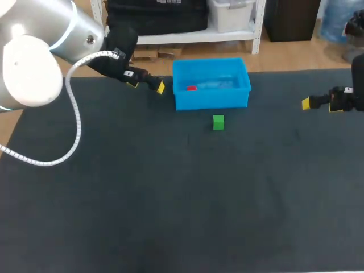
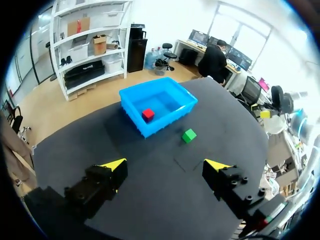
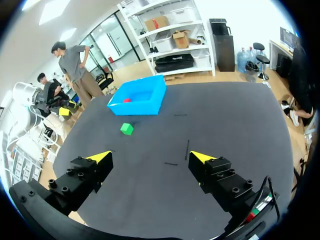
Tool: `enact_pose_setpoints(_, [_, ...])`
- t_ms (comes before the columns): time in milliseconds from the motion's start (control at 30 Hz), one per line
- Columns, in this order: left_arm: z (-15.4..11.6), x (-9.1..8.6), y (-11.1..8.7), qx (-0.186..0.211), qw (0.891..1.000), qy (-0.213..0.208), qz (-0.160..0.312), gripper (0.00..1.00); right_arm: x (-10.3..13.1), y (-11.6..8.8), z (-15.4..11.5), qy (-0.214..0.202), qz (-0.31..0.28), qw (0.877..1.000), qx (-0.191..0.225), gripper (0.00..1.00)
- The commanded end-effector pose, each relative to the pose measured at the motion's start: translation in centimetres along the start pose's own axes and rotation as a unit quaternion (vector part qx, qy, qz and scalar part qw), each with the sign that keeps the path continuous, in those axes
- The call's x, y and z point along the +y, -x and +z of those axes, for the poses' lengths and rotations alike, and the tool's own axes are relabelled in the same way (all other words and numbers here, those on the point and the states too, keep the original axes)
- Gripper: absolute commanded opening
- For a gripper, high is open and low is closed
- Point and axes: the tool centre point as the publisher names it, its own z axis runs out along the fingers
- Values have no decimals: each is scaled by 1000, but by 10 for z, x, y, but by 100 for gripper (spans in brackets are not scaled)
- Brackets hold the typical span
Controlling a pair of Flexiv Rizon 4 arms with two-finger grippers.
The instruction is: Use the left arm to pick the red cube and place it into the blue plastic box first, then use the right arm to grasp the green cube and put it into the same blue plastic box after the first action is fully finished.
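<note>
First step looks done: the red cube (image 1: 191, 88) lies in the blue box (image 1: 211, 102), upper centre, with my left gripper (image 1: 147, 85) beside it, fingers apart and empty. Next, I judge, my right gripper (image 1: 320, 105), spread wide at far right, must reach the green cube (image 1: 218, 121) just below the box.

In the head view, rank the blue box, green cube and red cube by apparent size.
1. blue box
2. green cube
3. red cube, partly hidden inside the box, so ranking it below green is unsure.
</note>
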Motion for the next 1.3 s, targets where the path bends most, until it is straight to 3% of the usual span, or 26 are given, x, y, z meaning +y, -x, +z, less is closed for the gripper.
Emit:
enact_pose_setpoints(33, [-8, -1, -10, -2, 1000, -6, 3, 100, 0, 0, 0, 0, 0, 1000, 0, 100])
enact_pose_setpoints(667, [-25, -3, -50, 14, 1000, -25, 12, 100, 0, 0, 0, 0, 0, 1000, 0, 100])
enact_pose_setpoints(900, [-25, 9, -44, 2, 1000, -19, -7, 100, 0, 0, 0, 0, 0, 1000, 0, 100])
enact_pose_setpoints(1300, [-18, -5, -34, 0, 999, -33, 11, 100, 0, 0, 0, 0, 0, 1000, 0, 100])
